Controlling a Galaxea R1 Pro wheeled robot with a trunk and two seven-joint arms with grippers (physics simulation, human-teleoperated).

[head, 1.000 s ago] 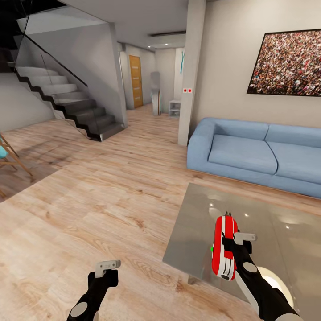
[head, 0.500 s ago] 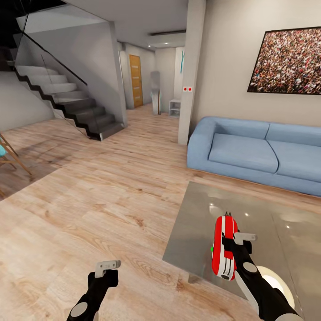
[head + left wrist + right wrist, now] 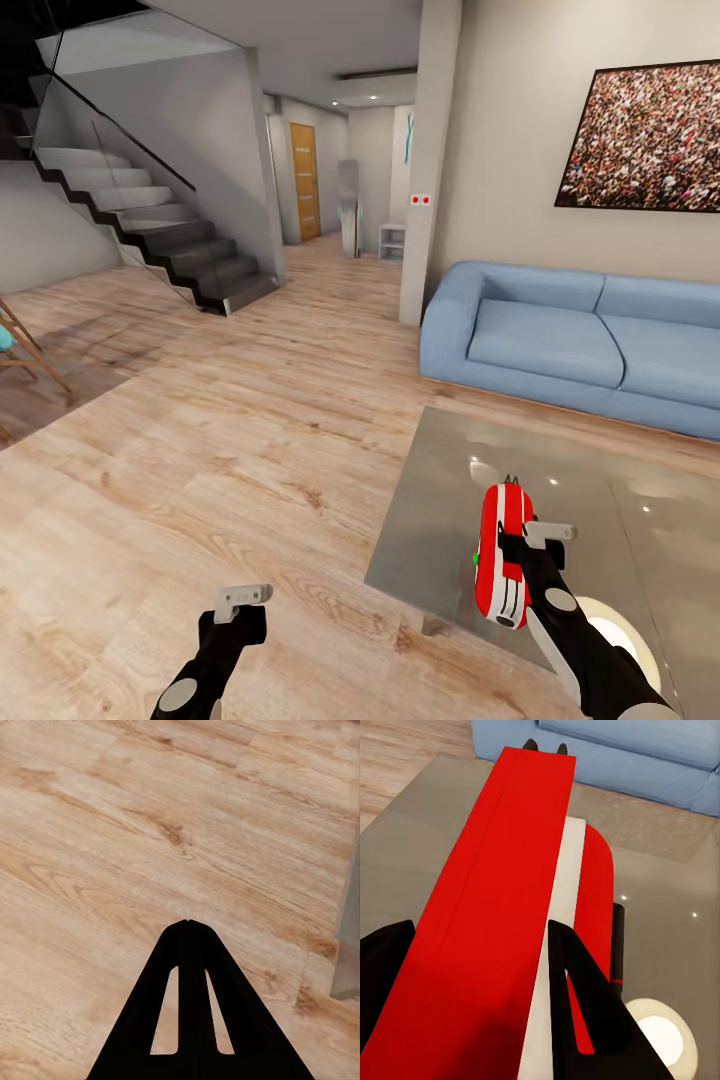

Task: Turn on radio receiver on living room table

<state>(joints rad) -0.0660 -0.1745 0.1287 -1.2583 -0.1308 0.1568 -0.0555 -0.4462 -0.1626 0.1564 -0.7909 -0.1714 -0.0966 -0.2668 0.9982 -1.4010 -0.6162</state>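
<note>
Radio receiver (image 3: 504,552), a small flat red body with white stripes, stands on edge between the right fingers (image 3: 533,540) above the near part of the glossy grey glass-topped coffee table (image 3: 600,480). Its long axis runs away from the robot, in line with the right arm. In the right wrist view the red slab (image 3: 502,922) fills the gap between the two dark fingers (image 3: 585,1012), one on each broad side, so the right gripper is clamped on it. A small green spot shows on the radio's left flank in the head view, possibly a switch or light; what it is cannot be told.

That flank faces the left arm. The left gripper (image 3: 241,600) hangs well apart over the pale wooden floor (image 3: 200,450), its black fingers (image 3: 189,1005) pressed together around nothing. Any press on the radio's side would probably have to come from that free left gripper crossing toward it.

Beyond the coffee table stands a light blue sofa (image 3: 570,345).
</note>
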